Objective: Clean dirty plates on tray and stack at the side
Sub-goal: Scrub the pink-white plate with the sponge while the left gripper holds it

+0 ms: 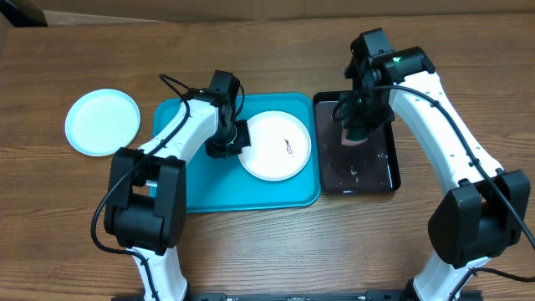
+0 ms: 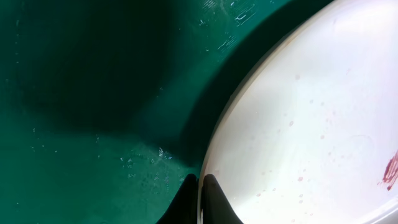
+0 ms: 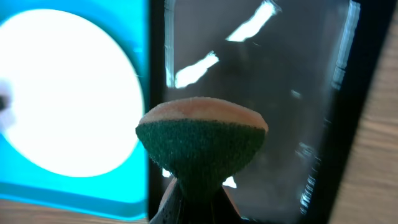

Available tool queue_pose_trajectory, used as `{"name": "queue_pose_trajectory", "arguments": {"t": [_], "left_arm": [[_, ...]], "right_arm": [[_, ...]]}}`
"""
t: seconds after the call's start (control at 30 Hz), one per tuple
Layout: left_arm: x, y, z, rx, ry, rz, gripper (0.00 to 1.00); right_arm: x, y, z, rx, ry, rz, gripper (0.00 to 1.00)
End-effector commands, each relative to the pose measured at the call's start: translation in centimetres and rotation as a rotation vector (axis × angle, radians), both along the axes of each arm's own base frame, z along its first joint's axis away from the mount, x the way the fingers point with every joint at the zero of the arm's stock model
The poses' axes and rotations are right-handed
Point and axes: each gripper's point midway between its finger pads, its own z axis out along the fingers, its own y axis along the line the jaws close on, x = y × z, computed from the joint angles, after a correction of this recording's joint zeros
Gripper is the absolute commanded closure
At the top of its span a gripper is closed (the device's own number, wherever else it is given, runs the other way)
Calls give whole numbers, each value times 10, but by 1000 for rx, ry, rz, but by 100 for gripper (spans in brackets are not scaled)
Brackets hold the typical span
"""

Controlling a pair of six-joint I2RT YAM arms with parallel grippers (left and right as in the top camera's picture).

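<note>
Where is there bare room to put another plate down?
Bare wood runs along the front, below the turquoise tray and black tray, and along the back. The middle is crowded: left gripper pinching the white plate, right gripper holding a sponge, pale blue plate at left.

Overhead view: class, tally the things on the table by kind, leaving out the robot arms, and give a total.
Plates: 2 (pale blue plate, white plate)
Trays: 2 (turquoise tray, black tray)
Sponges: 1 (sponge)
Total: 5
</note>
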Motion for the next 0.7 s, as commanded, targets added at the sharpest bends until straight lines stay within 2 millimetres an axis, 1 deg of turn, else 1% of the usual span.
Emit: {"name": "queue_pose_trajectory", "arguments": {"t": [0.0,0.1,0.23,0.47,0.53,0.67], "left_arm": [[5,-3,10,-12,-29,-7,96],[5,-3,10,-12,-30,-7,96],[5,-3,10,-12,-32,-6,96],[5,-3,10,-13,-32,-7,96],[5,-3,10,-12,-32,-7,96],[5,-3,10,-12,-31,-7,96]], "right_arm": [[0,40,26,171,-52,94,96],[0,65,31,227,-79,138,96],[-3,93,32,218,-122,187,96],[1,107,18,-39,-240,145,96],[2,111,12,-113,-275,142,96],[5,110,-7,-251,-308,118,96]]}}
